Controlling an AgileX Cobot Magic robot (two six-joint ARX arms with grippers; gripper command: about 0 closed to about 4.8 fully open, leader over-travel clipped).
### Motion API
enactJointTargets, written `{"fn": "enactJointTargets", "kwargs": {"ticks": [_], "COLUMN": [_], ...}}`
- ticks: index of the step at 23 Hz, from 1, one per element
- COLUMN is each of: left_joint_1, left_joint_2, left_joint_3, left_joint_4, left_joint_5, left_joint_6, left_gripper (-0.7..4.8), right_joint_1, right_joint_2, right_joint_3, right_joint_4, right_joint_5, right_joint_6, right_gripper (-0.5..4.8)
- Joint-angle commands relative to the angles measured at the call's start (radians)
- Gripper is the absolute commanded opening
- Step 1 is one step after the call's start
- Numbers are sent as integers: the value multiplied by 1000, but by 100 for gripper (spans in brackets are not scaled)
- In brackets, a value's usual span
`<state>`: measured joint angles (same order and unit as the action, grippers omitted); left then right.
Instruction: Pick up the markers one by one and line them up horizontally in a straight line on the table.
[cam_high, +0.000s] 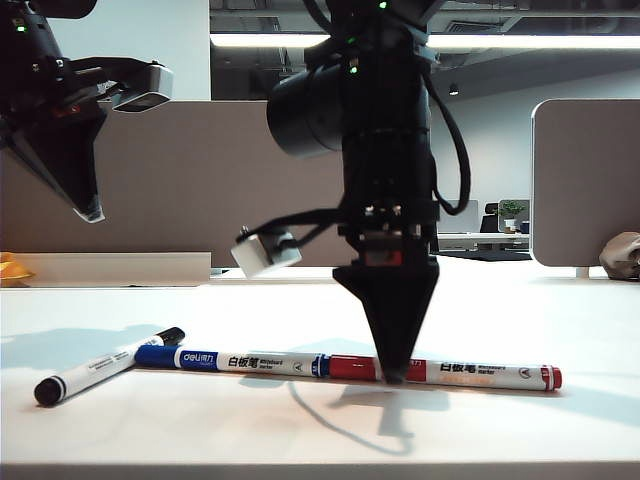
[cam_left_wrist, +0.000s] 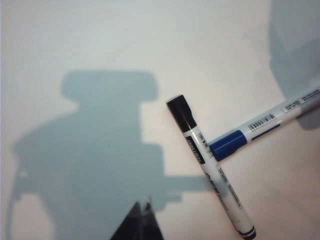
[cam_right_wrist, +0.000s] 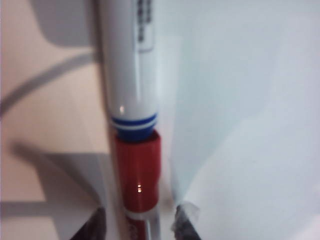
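Observation:
Three markers lie on the white table (cam_high: 560, 330). The black marker (cam_high: 105, 365) rests at a slant at the left, its side against the blue marker (cam_high: 230, 360). The blue marker meets the red marker (cam_high: 470, 373) end to end in one line. My right gripper (cam_high: 393, 378) points straight down at the red marker's cap end, its tips at the table. In the right wrist view the right gripper (cam_right_wrist: 137, 227) is open, its fingertips (cam_right_wrist: 186, 222) standing clear on either side of the red marker (cam_right_wrist: 136, 170), beyond which lies the blue marker (cam_right_wrist: 129, 65). My left gripper (cam_high: 90, 212) hangs raised at the far left, shut (cam_left_wrist: 145, 204) and empty above the black marker (cam_left_wrist: 207, 165) and blue marker (cam_left_wrist: 260, 127).
Grey-brown divider panels (cam_high: 180, 180) run along the back edge, with another panel (cam_high: 585, 180) at the right. A yellow object (cam_high: 12, 268) sits at the left edge and a crumpled beige thing (cam_high: 622, 255) at the far right.

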<state>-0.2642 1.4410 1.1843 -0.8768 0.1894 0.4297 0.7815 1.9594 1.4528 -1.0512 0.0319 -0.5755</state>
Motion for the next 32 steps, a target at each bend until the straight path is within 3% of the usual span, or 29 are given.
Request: {"fn": "enactJointTargets", "kwargs": {"ticks": [1,15,20,23,26,32], "left_joint_1": [2,2,2,2,1,0], "left_joint_2": [-4,-4,-4,-4,-3,7], "left_joint_3": [3,3,2,2,2,1], "left_joint_4": [3,-18,-42,-51,-58,-95], "left_joint_5": [6,10,48,69,69,78], "left_joint_6": [0,0,0,0,0,-47], "left_gripper": [-5,-5,10,27,27,27], "right_joint_1": [1,1,2,2,2,2], "right_joint_2": [-15,-126,-197,-253,-347,-516], "right_joint_3": [34,111,111,111,111,111], "right_joint_4": [-8,-10,17,37,68,68], "right_joint_5": [-4,18,18,17,13,10], "right_joint_6": [3,11,101,120,132,190], "right_gripper": [181,181,178,120,-2,-1]}}
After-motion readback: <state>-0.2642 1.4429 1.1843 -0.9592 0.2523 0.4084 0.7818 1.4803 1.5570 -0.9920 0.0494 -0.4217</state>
